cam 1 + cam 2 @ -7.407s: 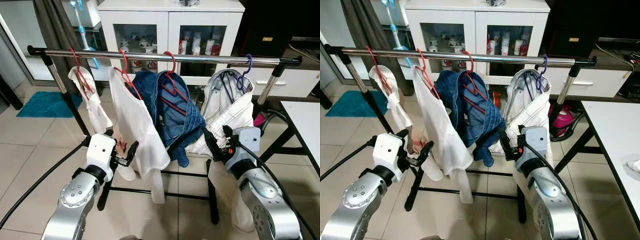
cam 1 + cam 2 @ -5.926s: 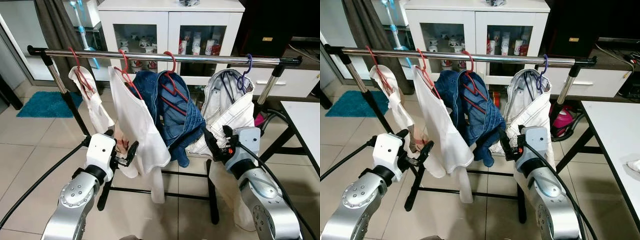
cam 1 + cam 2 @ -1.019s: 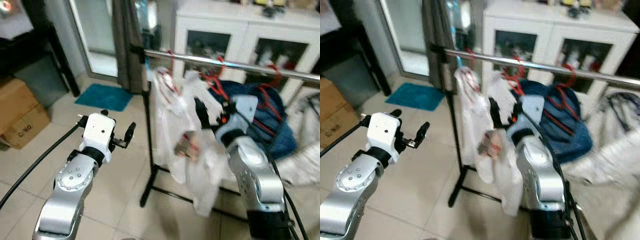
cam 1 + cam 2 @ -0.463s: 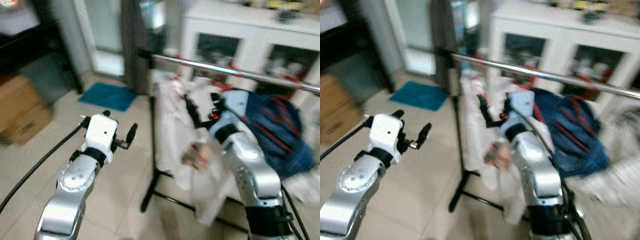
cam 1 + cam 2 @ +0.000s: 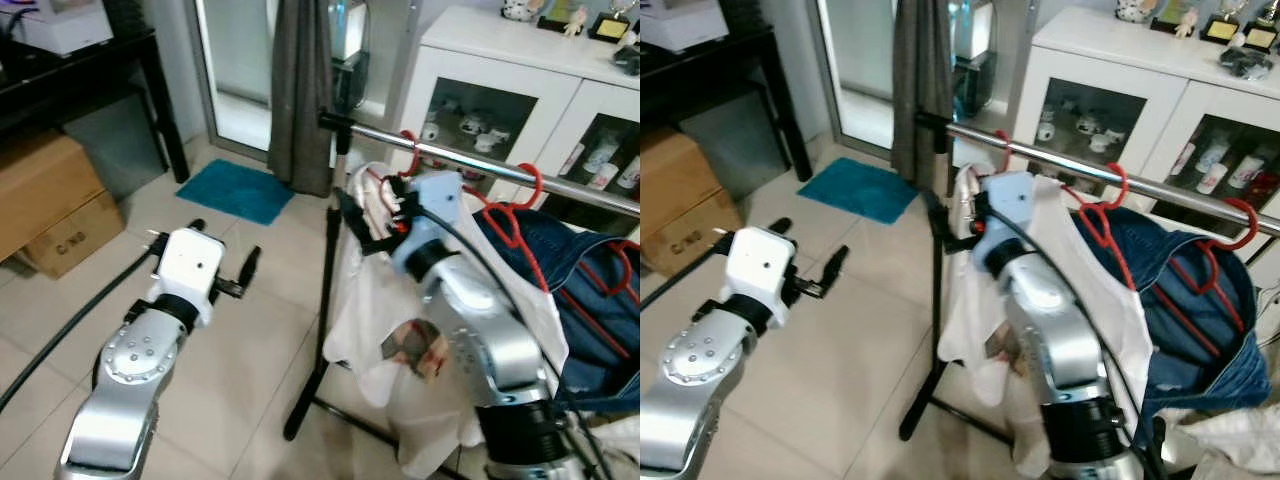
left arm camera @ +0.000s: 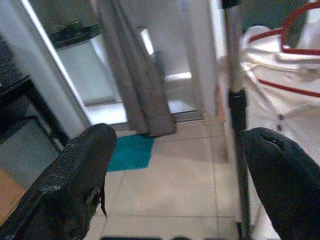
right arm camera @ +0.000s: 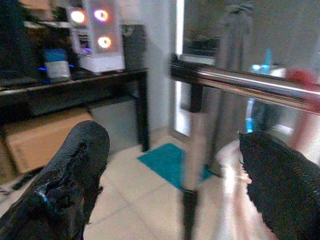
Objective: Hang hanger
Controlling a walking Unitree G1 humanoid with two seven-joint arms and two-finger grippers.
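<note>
Red hanger [image 5: 405, 160] on rail [image 5: 480, 166]

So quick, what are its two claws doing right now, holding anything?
Left gripper: open, holding nothing, out over the floor tiles.
Right gripper: open, holding nothing, up by the end of the clothes rail.

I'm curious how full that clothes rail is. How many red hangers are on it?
3: one at the rail's near end by the white shirt, one further along, one over the denim. More may hang beyond the picture's edge.
</note>
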